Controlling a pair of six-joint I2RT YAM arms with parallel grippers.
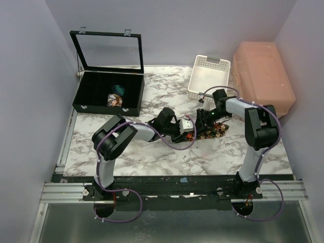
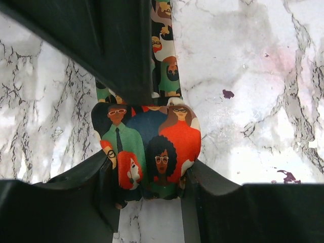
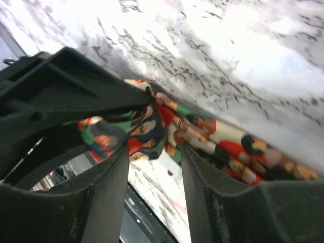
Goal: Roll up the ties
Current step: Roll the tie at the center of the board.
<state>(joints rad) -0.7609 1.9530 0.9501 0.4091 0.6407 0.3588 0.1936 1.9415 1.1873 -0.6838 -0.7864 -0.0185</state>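
A tie printed with faces in red, orange and green [image 1: 215, 130] lies on the marble table at centre right. Its near end is wound into a roll [image 2: 149, 147]. My left gripper [image 2: 149, 169] is shut on that roll, one finger on each side; it also shows in the top view [image 1: 188, 130]. My right gripper [image 3: 154, 147] is open, fingers apart over the flat strip of the tie [image 3: 228, 147] right beside the roll [image 3: 109, 134]; from above it is just right of the left one [image 1: 205, 123]. A rolled printed tie [image 1: 115, 100] and a teal one [image 1: 119, 89] sit in the black box.
An open black compartment box [image 1: 91, 86] with its glass lid up stands at the back left. A white slotted basket [image 1: 209, 76] and a pink lidded bin [image 1: 263, 81] stand at the back right. The right gripper's dark finger [image 2: 116, 50] fills the upper left of the left wrist view.
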